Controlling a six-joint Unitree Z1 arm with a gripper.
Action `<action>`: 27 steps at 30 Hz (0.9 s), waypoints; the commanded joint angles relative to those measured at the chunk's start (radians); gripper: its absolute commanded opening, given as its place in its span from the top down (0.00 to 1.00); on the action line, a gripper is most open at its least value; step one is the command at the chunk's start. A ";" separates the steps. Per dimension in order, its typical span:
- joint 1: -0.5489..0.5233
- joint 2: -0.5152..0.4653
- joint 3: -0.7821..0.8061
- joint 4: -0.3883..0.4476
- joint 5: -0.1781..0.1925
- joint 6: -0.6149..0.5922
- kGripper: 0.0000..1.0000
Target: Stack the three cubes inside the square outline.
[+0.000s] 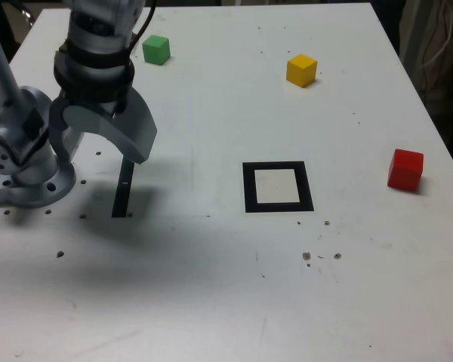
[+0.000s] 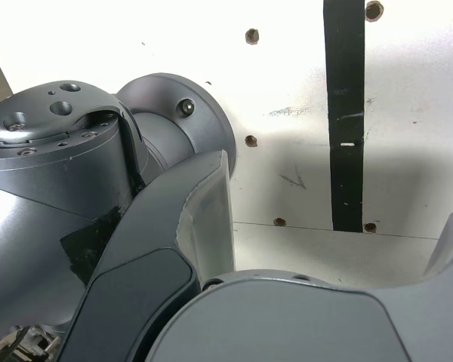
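Exterior view: on a white desk (image 1: 204,264), the green cube (image 1: 156,50) sits near the far edge, toward the far left corner; the yellow cube (image 1: 301,70) is also toward that edge, right of the middle, and the red cube (image 1: 405,170) lies near the right edge. None has a long axis; green and yellow each turn an upright corner toward the camera, while red shows a broad front face, slightly turned. The square outline (image 1: 250,188) lies flat between the arm's base and red, its sides roughly in line with the far edge and equally without a clear long axis. Left of it, the black strip (image 1: 123,188) points its long axis from the far edge toward the near side. The gripper (image 1: 102,128) hangs above the desk's left part, its jaws spread apart. The surface is marked with scuffs and small dark holes, with a soft shadow beneath the arm. Beyond the right edge the room is dim, with thin cables hanging.
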 commanded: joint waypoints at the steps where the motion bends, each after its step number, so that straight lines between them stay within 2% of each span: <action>1: -0.002 -0.005 -0.003 0.004 0.002 -0.002 0.01; 19: -0.002 -0.005 -0.007 0.003 -0.004 -0.002 0.01; 27: -0.002 -0.003 -0.092 0.031 -0.015 -0.039 0.01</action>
